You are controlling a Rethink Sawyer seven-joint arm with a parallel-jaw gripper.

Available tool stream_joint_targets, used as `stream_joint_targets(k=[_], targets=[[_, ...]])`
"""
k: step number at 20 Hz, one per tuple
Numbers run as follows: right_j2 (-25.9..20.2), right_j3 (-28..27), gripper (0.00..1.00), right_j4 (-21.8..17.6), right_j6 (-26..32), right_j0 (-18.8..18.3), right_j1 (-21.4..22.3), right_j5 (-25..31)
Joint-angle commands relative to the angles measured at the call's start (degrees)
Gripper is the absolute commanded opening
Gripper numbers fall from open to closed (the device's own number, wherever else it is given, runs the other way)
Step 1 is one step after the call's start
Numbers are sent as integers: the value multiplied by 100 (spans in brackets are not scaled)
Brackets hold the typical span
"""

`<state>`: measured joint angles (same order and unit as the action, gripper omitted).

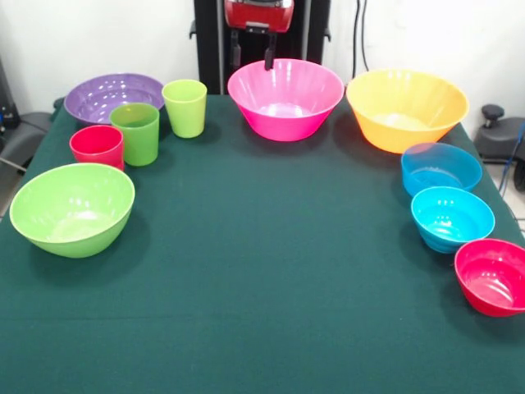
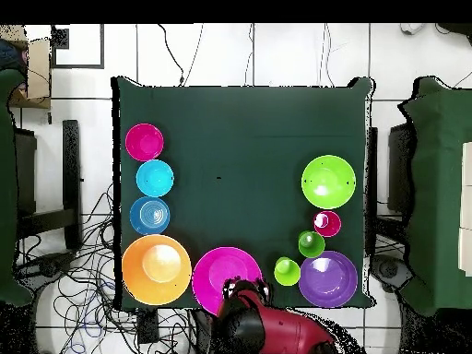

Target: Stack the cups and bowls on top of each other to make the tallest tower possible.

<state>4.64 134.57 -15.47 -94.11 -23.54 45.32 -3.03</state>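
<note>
Cups (image 1: 138, 131), bowls (image 1: 285, 99): apparently no txt

Pink bowl (image 1: 285, 98), dark green table (image 1: 262, 279)

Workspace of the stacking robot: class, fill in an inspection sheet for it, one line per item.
Surface: table under a dark green cloth, middle bare.
Job's things: nothing stacked; pink bowl, orange bowl, blue bowl, turquoise bowl, small red bowl, large lime-green bowl, purple bowl, red cup, green cup, lime-green cup, all upright and separate along the table's edges.
Clutter: nothing seen.
Grippers: gripper over the back rim of the pink bowl, holding nothing.
Cables: many loose on the floor.
Surroundings: white tiled floor, chairs at the sides.
</note>
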Motion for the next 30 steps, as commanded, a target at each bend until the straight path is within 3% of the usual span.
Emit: stream_joint_targets(k=[1,3,19,30], targets=[[128,306,100,333,-1377,285,-67,-116],[243,338,100,389,-1494,389,-14,-71],[-90,-40,100,-347,-1359,-220,-391,-90],[-246,-136,100,-535,-1237,-427,-391,39]])
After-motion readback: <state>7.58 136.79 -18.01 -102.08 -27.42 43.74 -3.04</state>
